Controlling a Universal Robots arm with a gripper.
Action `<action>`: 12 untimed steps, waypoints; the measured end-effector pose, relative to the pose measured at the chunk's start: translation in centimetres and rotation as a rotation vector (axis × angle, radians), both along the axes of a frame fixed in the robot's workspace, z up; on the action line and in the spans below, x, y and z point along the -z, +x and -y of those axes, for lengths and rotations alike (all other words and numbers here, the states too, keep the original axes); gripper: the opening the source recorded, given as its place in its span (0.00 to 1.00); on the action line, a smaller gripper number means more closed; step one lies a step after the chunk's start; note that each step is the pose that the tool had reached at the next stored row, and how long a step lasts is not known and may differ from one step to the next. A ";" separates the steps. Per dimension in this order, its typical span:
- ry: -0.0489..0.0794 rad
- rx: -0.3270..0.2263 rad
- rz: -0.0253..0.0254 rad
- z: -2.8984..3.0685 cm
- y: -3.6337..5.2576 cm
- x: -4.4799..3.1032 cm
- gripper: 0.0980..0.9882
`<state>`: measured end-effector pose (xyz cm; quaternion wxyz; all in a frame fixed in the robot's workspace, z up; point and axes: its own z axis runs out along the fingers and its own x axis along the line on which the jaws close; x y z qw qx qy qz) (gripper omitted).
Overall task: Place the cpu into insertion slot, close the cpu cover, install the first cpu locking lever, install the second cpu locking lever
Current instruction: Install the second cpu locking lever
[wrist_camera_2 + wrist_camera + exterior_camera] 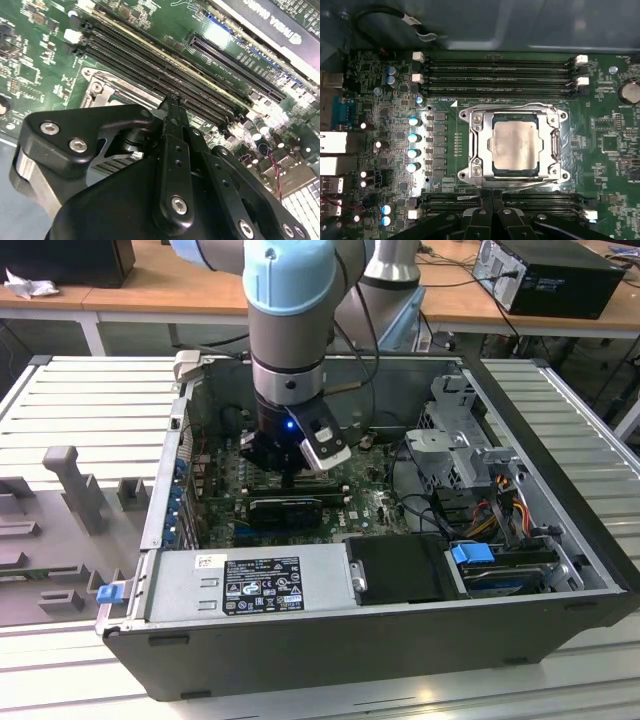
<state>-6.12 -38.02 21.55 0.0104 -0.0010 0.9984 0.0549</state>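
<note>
A: What worries you here, reading across the motherboard (380,150) from the capacitor side toward the socket?

B: The row of blue-topped capacitors (413,144) stands just beside the socket. If the gripper (491,200) drifts off line, I judge it could clip them, or the memory slots (500,72) on either side of the socket.

A: And the socket itself?

B: The cpu (516,143) lies flat in the insertion slot (492,172), its pale metal top square to the rim. The cpu cover (551,140) looks lowered around it, a silver frame with the chip showing through its opening. A thin wire lever (520,186) runs along the socket edge nearest the gripper; whether it is hooked, I cannot tell.

A: So the risk?

B: A lever pressed at an angle could slip off the fingertips and spring back, or the cover could shift on the chip. That is a judgement only.

A: The gripper's state?

B: In the first wrist view its fingers meet tip to tip, clenched on nothing I can see, just beside that socket edge. In the exterior view the gripper (290,477) sits low inside the computer case (520,570), over the board.
</note>
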 end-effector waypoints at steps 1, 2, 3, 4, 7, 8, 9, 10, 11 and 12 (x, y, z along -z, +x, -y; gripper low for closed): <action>0.006 0.000 0.0000 0.02 -0.04 0.04 0.01; 0.010 0.000 0.0006 0.10 -0.19 0.06 0.01; 0.011 -0.002 0.0033 0.22 -0.28 0.06 0.01; 0.011 -0.008 0.0045 0.22 -0.37 0.08 0.01; 0.040 -0.039 0.0048 0.39 -0.60 0.20 0.01; 0.046 -0.069 0.0044 0.42 -0.76 0.31 0.01; 0.046 -0.075 0.0042 0.49 -1.02 0.35 0.01; 0.054 -0.075 0.0044 0.55 -1.27 0.39 0.01; 0.070 -0.076 0.0050 0.62 -1.40 0.47 0.01; 0.092 -0.076 0.0059 0.81 -1.45 0.63 0.01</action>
